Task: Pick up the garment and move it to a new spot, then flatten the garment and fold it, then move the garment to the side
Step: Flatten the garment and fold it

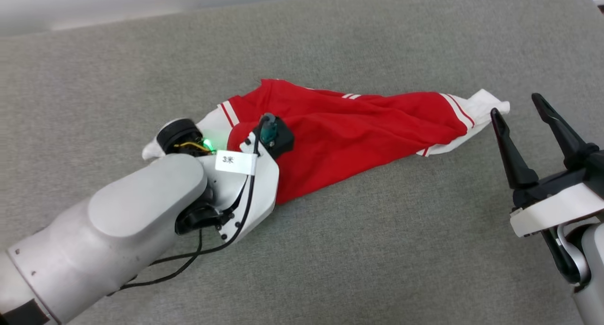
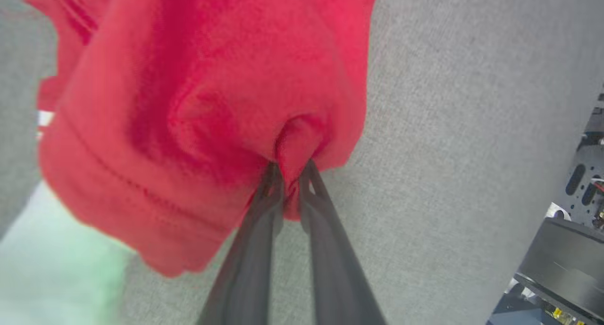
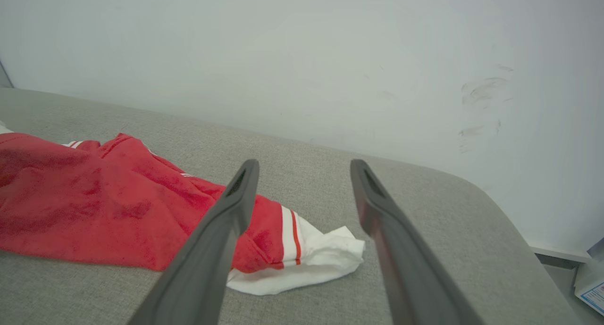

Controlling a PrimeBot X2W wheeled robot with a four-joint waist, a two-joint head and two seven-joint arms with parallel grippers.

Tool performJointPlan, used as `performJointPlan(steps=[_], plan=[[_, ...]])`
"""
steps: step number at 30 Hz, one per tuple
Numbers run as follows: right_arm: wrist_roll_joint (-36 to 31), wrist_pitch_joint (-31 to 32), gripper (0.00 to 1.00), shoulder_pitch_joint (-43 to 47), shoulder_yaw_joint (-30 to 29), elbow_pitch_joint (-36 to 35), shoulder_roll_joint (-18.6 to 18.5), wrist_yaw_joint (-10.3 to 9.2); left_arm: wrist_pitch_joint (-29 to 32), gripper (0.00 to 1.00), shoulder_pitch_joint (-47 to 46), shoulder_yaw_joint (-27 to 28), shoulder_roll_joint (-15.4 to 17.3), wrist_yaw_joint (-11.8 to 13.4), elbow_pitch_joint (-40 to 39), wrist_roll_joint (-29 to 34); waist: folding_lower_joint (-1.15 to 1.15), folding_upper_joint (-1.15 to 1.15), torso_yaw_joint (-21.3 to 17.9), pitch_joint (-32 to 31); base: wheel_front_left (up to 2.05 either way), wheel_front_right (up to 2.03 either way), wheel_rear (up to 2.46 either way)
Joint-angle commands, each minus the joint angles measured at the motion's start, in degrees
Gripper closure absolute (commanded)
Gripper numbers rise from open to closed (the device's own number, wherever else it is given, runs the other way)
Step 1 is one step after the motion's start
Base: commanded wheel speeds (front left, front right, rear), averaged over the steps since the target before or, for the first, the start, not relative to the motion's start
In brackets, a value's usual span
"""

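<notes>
Red basketball-style T-shirt with white sleeves and striped trim [image 1: 358,127] lies crumpled across centre frame on the grey woven-cloth desk [image 1: 330,249], long axis left to right. Left tool [image 2: 290,167], centre of its wrist view, is clenched on a puckered fold of red cloth near a hem. A pinched fold gives something to pull by, so I judge this the flattening step. Cannot tell whether that end is off the desk. Right tool [image 1: 515,103], right edge of the head view, is released, fingers spread wide. It sits near the white sleeve [image 1: 486,105] but apart from it, probably placed to take that end so the shirt spreads when pulled.
</notes>
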Motion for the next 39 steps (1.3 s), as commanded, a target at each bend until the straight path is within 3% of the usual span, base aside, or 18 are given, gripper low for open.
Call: performJointPlan(steps=[1,7,11,21,28,29,30,39], plan=[[0.60,-0.46,0.00,0.93,-0.50,0.42,-0.40,-0.04,-2.16,1.00,-1.49,0.08,0.66,-0.04,-1.07,-0.77,0.00,0.00,1.12,-1.84,0.00,0.00,0.00],[0.80,-1.15,0.00,2.54,-2.70,1.10,0.00,-0.04,-6.42,1.00,-0.38,-0.01,2.59,-0.05,-7.23,-0.61,0.00,0.00,2.67,-5.72,0.00,0.00,0.00],[0.90,-1.34,0.00,3.68,-4.11,1.02,0.62,-0.04,-4.95,1.00,5.24,0.00,2.94,-0.04,-12.77,0.19,0.00,0.00,3.15,-7.66,0.00,0.00,0.00],[0.25,-1.16,0.00,6.15,-5.85,0.10,1.76,-0.04,0.08,1.00,24.99,0.01,-0.64,-0.05,-17.30,4.86,0.00,0.00,2.66,-7.92,0.00,0.00,0.00],[-0.10,-0.59,0.00,6.84,-6.93,-0.30,2.06,-0.04,0.33,1.00,28.76,0.02,-1.77,-0.05,-17.37,6.36,0.00,0.00,2.78,-7.90,0.00,0.00,0.00],[-0.12,-0.45,0.00,7.03,-7.06,-0.33,2.12,-0.04,-0.99,0.56,27.91,0.04,-1.82,-0.05,-17.07,6.67,0.00,0.00,2.92,-8.18,0.00,0.00,0.00],[-0.28,-0.37,0.00,7.25,-7.23,-0.35,2.18,-0.04,-2.47,0.00,26.77,0.10,-1.79,-0.04,-16.72,7.05,0.00,0.00,3.09,-8.55,0.00,0.00,0.00],[-0.73,0.67,0.00,9.51,-8.79,-1.29,2.62,-0.04,-10.23,0.00,18.44,5.17,1.66,-0.04,-18.18,4.68,0.00,0.00,4.26,-11.39,0.00,0.00,0.00]])
